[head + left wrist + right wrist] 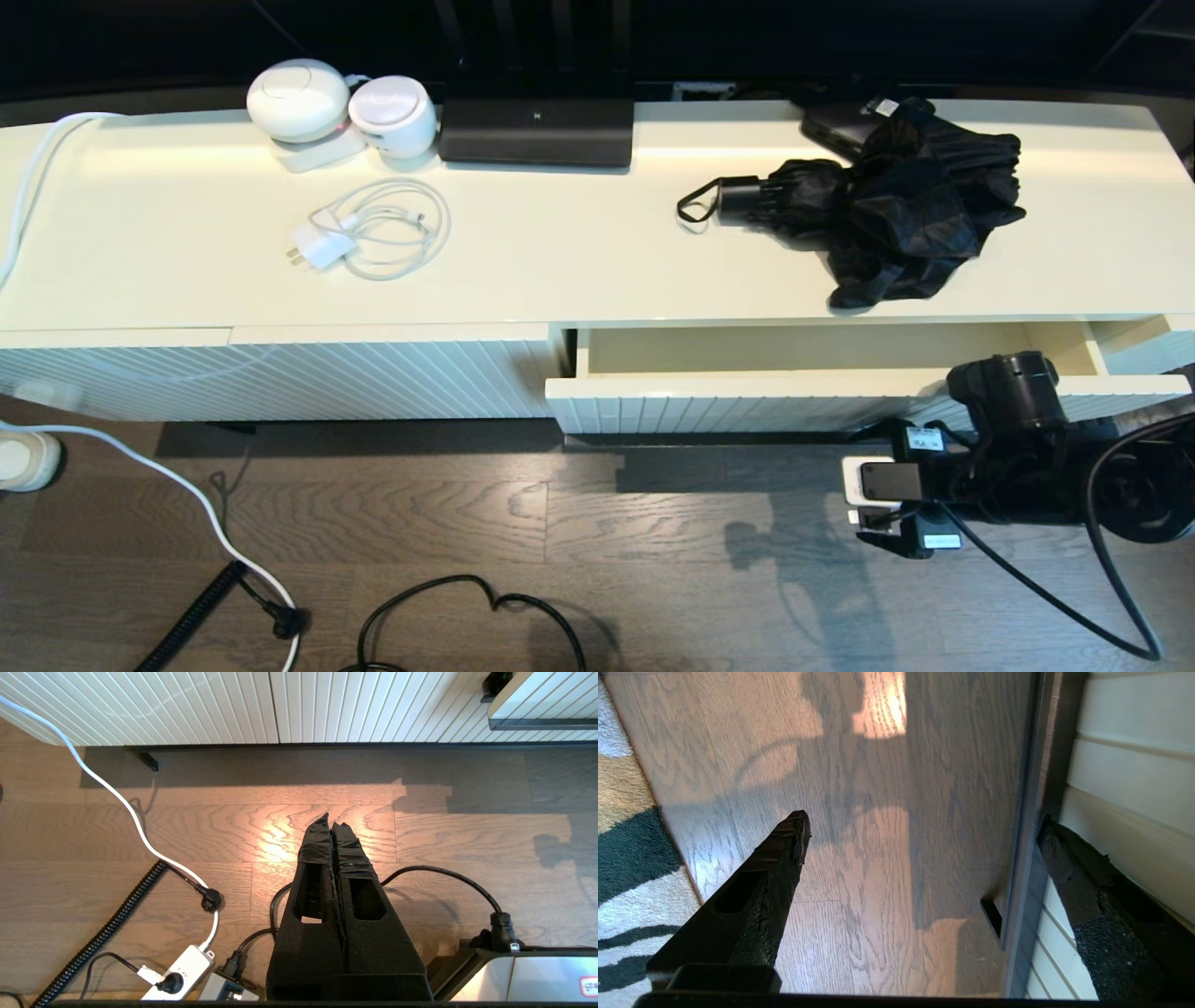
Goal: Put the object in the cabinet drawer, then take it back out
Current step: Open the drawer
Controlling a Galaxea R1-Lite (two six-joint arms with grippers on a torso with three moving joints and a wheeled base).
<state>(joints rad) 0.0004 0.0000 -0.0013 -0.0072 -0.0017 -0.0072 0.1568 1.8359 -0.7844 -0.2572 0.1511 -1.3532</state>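
Head view: umbrella (878, 210) lies crosswise, handle leftward; right fingers (784, 849) spread wide, empty.

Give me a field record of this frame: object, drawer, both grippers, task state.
object: umbrella lying on the cabinet top, to the right
drawer: cabinet drawer pulled open, nothing visible inside
right gripper: open, at the drawer front, straddling its lower edge
left gripper: shut, parked above the floor
task state: umbrella not yet in the drawer
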